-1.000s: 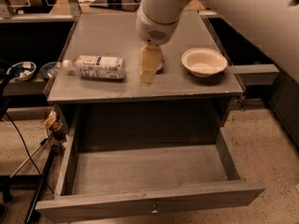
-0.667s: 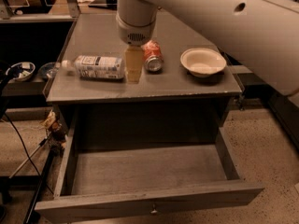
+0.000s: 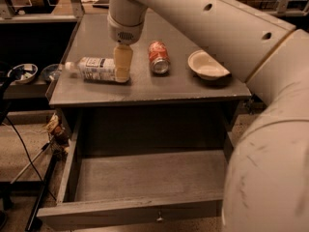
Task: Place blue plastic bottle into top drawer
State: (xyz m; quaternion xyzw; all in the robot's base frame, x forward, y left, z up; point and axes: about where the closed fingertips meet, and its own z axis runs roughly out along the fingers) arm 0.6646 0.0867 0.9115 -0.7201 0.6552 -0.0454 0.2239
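Observation:
The blue plastic bottle (image 3: 94, 68) lies on its side at the left of the grey cabinet top (image 3: 145, 88), white cap pointing left. My gripper (image 3: 122, 63) slants down from the arm and sits at the bottle's right end, at or just above the surface. Whether it touches the bottle is unclear. The top drawer (image 3: 149, 175) is pulled wide open below the cabinet top, its grey inside bare. Its front panel shows a small metal knob (image 3: 158, 219).
A red soda can (image 3: 158, 57) lies on its side right of the gripper. A white bowl (image 3: 207, 65) sits at the right of the top. My arm (image 3: 260, 129) fills the right side. Bowls (image 3: 21, 72) and cables (image 3: 29, 163) are at left.
My gripper has moved left from over the red can to the right end of the bottle, uncovering the can. The bottle, bowl and drawer have not moved.

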